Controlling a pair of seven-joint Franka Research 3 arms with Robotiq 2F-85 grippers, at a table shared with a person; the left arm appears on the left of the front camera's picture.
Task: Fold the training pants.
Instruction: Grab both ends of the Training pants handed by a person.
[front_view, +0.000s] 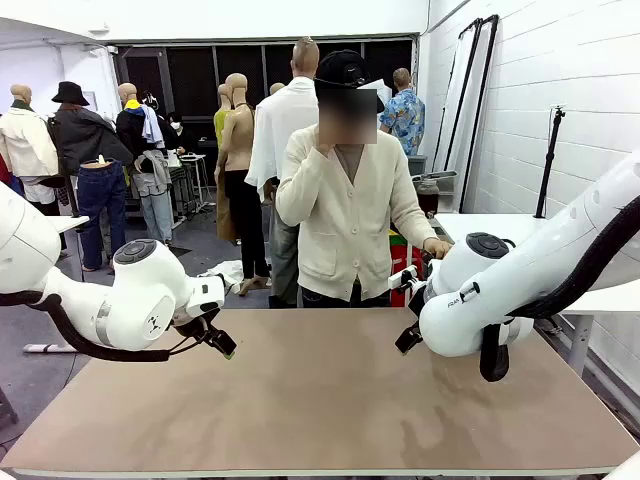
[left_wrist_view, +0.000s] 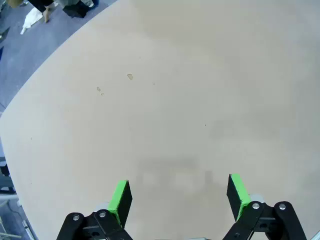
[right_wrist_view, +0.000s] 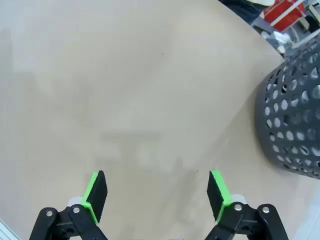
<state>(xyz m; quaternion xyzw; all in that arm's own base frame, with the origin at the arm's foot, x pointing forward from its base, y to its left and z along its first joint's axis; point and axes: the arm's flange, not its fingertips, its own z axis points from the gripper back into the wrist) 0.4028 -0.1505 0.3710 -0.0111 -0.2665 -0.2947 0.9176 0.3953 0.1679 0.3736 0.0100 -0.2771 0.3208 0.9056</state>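
The training pants cannot be located; whether they lie inside the perforated basket (right_wrist_view: 292, 125), at the right edge of the right wrist view, is hidden by its wall. The tabletop (front_view: 320, 400) under both arms is bare board. The left gripper (front_view: 222, 343), lower left of the front view, and the right gripper (front_view: 408, 338), centre right, hover with jaws spread wide, holding nothing. The right gripper is judged nearer the basket. The person's hand (front_view: 437, 246) rests just behind that arm.
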